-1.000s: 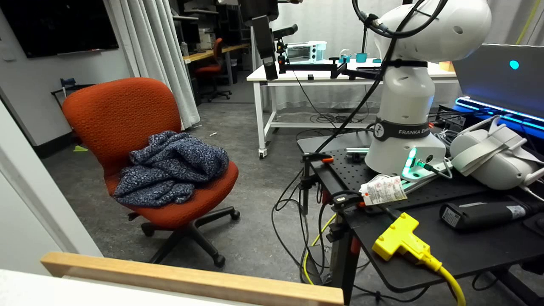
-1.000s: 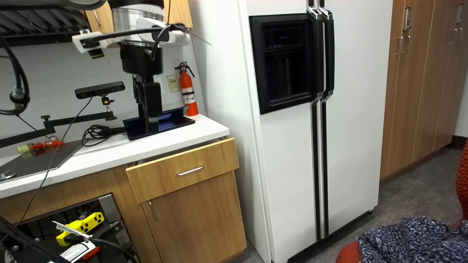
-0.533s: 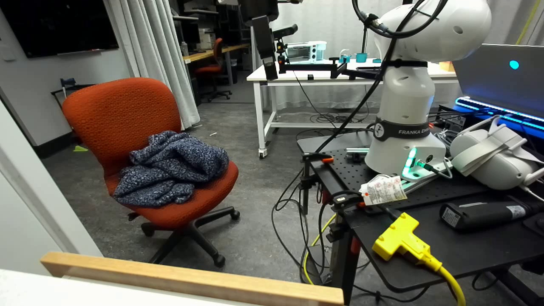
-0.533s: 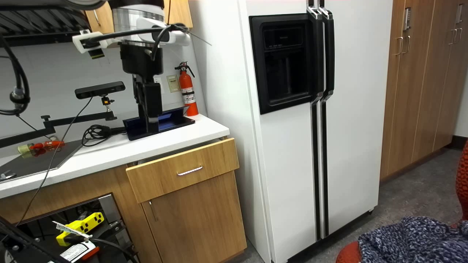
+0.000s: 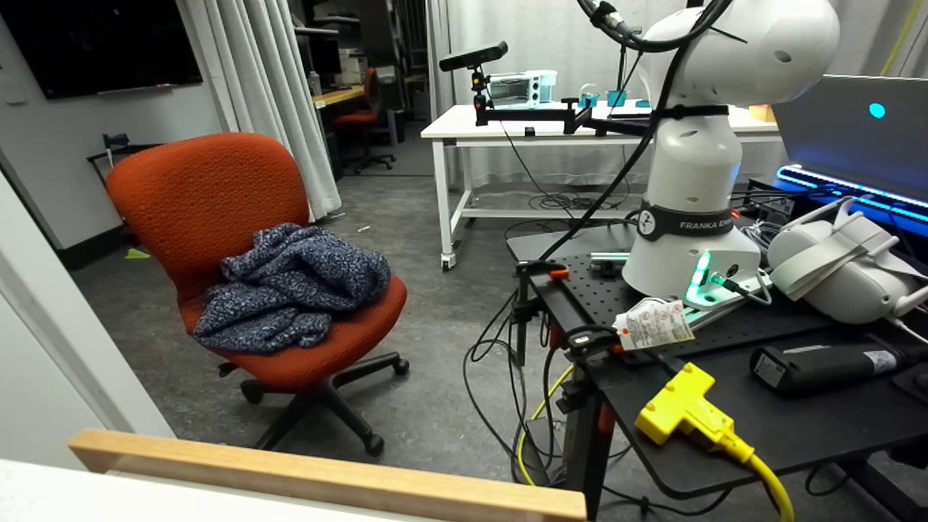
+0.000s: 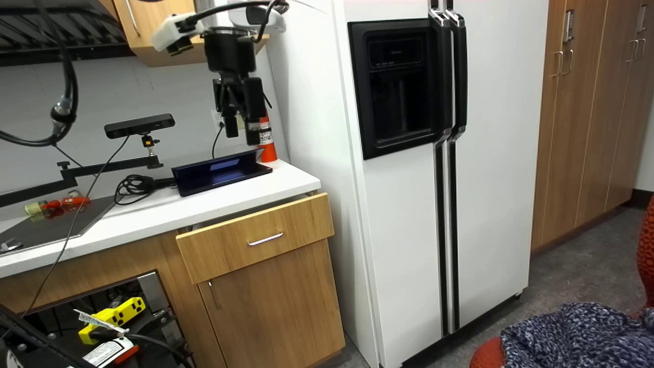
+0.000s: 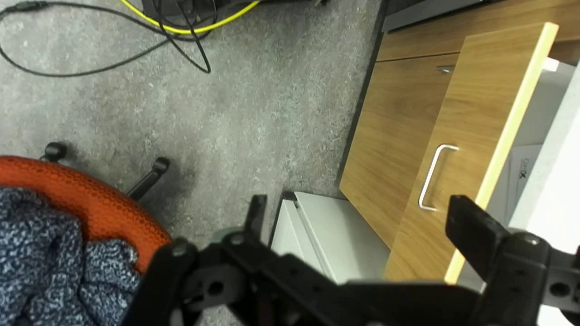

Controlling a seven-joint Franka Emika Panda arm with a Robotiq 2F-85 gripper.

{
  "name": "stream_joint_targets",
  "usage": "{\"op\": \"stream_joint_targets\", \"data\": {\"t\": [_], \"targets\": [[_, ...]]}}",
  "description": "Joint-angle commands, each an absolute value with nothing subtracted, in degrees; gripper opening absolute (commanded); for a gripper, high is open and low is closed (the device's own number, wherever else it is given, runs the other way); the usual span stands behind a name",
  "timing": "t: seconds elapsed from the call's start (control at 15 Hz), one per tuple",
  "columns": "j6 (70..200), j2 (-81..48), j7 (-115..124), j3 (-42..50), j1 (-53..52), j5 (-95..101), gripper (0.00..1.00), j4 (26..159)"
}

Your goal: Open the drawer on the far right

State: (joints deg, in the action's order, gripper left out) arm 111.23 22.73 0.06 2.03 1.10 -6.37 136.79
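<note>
Gripper (image 6: 242, 138): since the earlier frame it had risen and shifted toward the fridge (image 6: 398, 204), as an exterior view showed; the drawer (image 6: 255, 237) had not moved.
Fingers (image 7: 473, 231): stood wide apart, with nothing held between them.
Drawer place: below the gripper and well apart from it, its front standing partway out from under the bench (image 6: 288, 179); whether that was far enough to finish the task could not be told.
Drawer feel: the wooden front looked stiff and sturdy, and the box probably slid freely, so a gentle, straight pull seemed likely to serve. Its load was mostly hidden; only a printed, paper-like item (image 7: 524, 170) showed inside, below the gripper, and it suggested little weight.
Metal handle (image 7: 430, 176): below the gripper, showing between the fingers in the wrist view; a slim, smooth bow that might have proved slippery, best taken at its middle with one finger behind the bar.
Wooden rim (image 7: 506, 145): below the gripper, partly covered by one finger in the wrist view. With a gap behind it, it offered a second hold, hooked from above near its middle so that the drawer would not skew; whether a finger would have cleared the bench edge there could not be judged.
</note>
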Motion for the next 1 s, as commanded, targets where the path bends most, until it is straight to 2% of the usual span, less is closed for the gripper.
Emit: {"op": "stream_joint_targets", "data": {"t": [0.0,0.07,0.13,0.4,0.93], "targets": [[108.9,10.6,2.4,0.3,0.1,-6.2,1.00,122.1],[107.6,8.0,4.0,-0.3,0.2,-6.0,1.00,118.8],[110.7,14.7,1.6,0.3,0.5,-6.3,1.00,126.9],[109.9,8.3,2.8,-0.3,0.4,-6.3,1.00,120.5],[110.4,7.4,3.2,0.2,0.8,-6.6,1.00,122.4]]}}
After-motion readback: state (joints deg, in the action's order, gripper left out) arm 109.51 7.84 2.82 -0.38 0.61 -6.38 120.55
